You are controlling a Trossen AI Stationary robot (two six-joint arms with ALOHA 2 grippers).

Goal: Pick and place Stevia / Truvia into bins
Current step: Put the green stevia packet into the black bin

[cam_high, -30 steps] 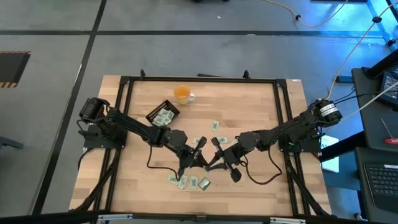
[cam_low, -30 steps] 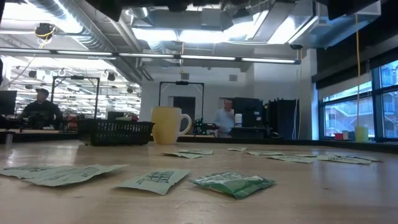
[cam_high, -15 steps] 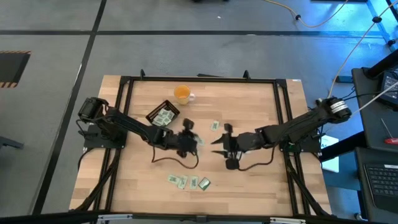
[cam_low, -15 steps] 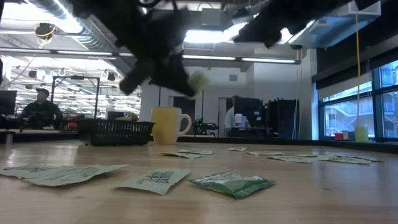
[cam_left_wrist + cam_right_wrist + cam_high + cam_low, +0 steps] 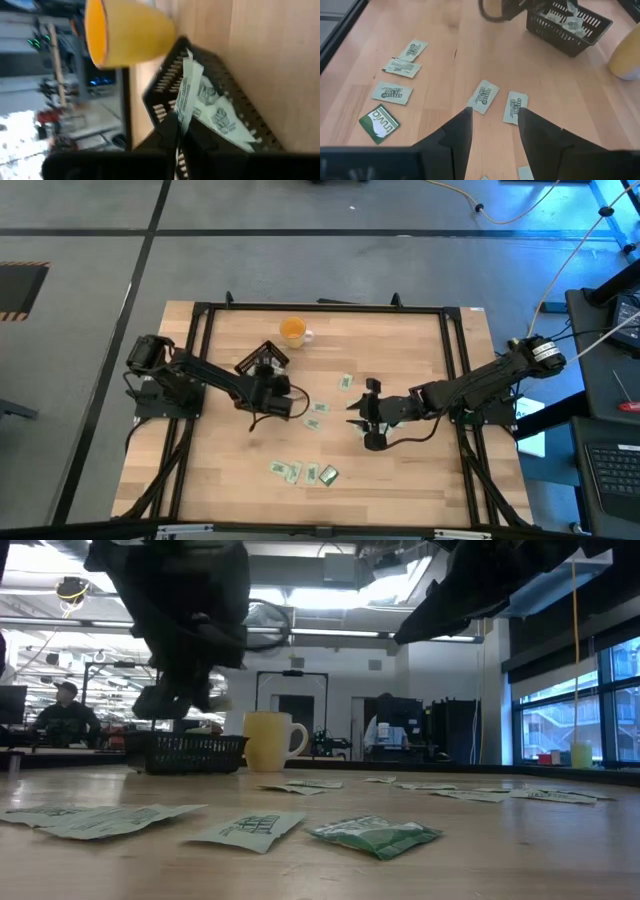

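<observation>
The black tray (image 5: 248, 363) stands at the far left beside the orange cup (image 5: 292, 330), with several sachets (image 5: 220, 116) lying in it. My left gripper (image 5: 176, 131) hovers over the tray's near side (image 5: 266, 376), shut on one pale sachet (image 5: 186, 95). My right gripper (image 5: 495, 122) hangs open above the middle of the table (image 5: 362, 410), over two loose sachets (image 5: 484, 96) and touching neither. More sachets lie flat toward the near edge (image 5: 300, 472). My left gripper pinches one sachet by its lower edge (image 5: 181, 119) between its two fingertips. The sachet stands edge-on, sticking out past the fingers, lifted clear above the tray's sachets.
A green sachet (image 5: 380, 121) and pale ones (image 5: 393, 93) lie on the bare wood toward the near edge. Others lie right of the table's centre (image 5: 346, 382). A black frame (image 5: 320, 308) runs round the table. People sit in the room beyond the table (image 5: 66, 715).
My left gripper has moved away from the sachets near the table's middle and swung toward the far left, carrying one sachet to above the tray. My right gripper has come down and drawn back a little toward the right and far side.
</observation>
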